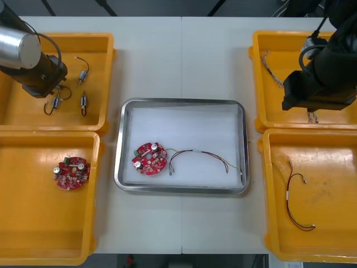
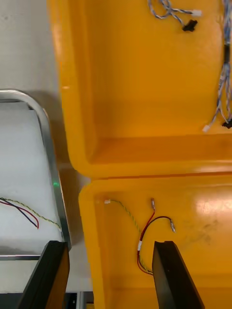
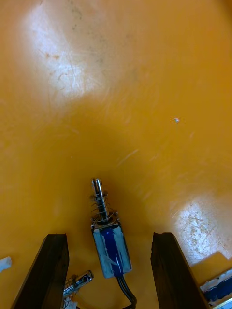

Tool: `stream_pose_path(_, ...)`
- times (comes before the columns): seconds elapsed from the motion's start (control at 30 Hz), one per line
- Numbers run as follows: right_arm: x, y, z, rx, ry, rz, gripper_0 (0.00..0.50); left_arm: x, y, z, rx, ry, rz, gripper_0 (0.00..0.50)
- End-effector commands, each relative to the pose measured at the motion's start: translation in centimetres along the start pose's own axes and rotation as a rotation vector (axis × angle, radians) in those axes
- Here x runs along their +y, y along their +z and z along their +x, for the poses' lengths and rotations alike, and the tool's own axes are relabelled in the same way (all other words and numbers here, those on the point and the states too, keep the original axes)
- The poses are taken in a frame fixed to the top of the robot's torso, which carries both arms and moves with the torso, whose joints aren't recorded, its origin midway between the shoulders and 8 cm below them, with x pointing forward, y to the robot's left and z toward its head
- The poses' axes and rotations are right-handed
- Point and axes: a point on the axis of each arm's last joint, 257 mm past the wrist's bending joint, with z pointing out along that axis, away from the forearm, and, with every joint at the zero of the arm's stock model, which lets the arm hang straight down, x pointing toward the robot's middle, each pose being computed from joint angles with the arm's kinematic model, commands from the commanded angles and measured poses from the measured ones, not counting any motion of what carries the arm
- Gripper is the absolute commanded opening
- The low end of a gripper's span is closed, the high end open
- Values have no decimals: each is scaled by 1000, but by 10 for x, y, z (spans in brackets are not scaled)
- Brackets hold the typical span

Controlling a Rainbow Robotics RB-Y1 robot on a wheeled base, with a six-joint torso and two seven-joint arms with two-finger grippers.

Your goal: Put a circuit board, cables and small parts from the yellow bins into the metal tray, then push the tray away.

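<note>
**A:** Left side?

**B:** The left tool [image 3: 108, 236] is down in the far left yellow bin [image 1: 106, 84], fingers [image 3: 48, 270] set wide. One small metal part [image 3: 111, 244] lies on the bin floor between them, clear of both. I can't say whether the tips touch the floor; the angle is poor.

**A:** Anything else in that bin?

**B:** Other small metal parts [image 1: 83, 102] lie loose just beside the arm.

**A:** Right side?

**B:** The right tool [image 2: 110, 244] is also spread wide and grips nothing. It hangs over the right-hand bins, near where they meet. A red and yellow cable [image 2: 144, 231] lies in the near right yellow bin [image 2: 212, 231], seen between the fingers. Twisted blue and white cables [image 2: 223, 82] lie in the far right yellow bin [image 1: 262, 84].

**A:** Tray?

**B:** The metal tray [image 1: 181, 103] sits mid-surface [image 1: 150, 56] between the bins, white inside. A circuit board [image 1: 149, 158] lies in its near left part. A thin cable [image 1: 201, 155] runs from just beside the board toward the right wall. A second circuit board [image 1: 71, 173] lies in the near left yellow bin [image 1: 33, 234].
</note>
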Motion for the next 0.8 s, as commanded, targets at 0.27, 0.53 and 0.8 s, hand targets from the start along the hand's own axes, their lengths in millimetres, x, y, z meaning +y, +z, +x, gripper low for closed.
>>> stream_pose_path(0.27, -60, -13, -37, -29, 119, 19, 500, -31, -13, -8, -20, 33, 51, 500)
stream_pose_path(0.53, -85, -6, -62, -14, 99, 12, 500, -26, -11, -9, -35, 64, 32, 207)
stream_pose_path(0.8, -108, 7, -93, -23, 45, 44, 500, -24, -9, -7, -34, 92, 27, 0)
